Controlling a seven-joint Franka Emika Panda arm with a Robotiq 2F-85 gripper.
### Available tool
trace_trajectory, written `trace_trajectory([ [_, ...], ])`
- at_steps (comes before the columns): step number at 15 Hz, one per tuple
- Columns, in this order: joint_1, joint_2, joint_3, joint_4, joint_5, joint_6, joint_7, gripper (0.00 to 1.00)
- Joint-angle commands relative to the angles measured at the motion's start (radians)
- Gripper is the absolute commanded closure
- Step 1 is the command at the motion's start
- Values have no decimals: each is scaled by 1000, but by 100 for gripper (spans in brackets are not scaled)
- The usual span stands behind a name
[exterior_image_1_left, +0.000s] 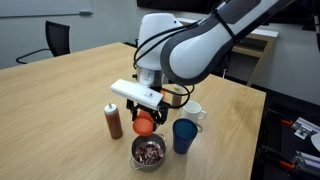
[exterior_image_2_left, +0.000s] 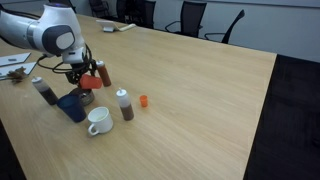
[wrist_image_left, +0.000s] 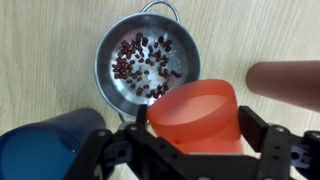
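Pinched between the fingers of the gripper (wrist_image_left: 195, 128), an orange cup (wrist_image_left: 200, 105) is held just above a metal bowl (wrist_image_left: 103, 78) in which red beans (wrist_image_left: 145, 60) are scattered. The bowl is flanked by a blue cup (wrist_image_left: 40, 145) and a brown bottle (wrist_image_left: 285, 82), and a white mug (exterior_image_1_left: 197, 112) is seen just behind them on the wooden table (exterior_image_1_left: 60, 100).

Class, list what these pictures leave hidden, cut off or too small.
Wrist view: the right edge cuts the brown bottle.
Wrist view: the tool covers part of the orange cup.
Exterior view: the small orange thing is too small to identify.
Exterior view: the blue cup partly hides the white mug.
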Motion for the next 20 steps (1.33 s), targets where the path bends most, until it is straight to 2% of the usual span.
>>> trace_trajectory([
  [1,-105,-10,102,-40,186,90,-150,36],
  [8,-320,-8,285,-80,683,239,-576,36],
  [11,-458,15,402,-86,936,238,-819,36],
  [15,-597,69,500,-95,1247,190,-1099,36],
  [17,-634,99,513,-114,1336,154,-1176,36],
  [18,-541,64,381,-113,1457,61,-1220,36],
  [20,-504,61,311,-130,1553,-26,-1268,36],
])
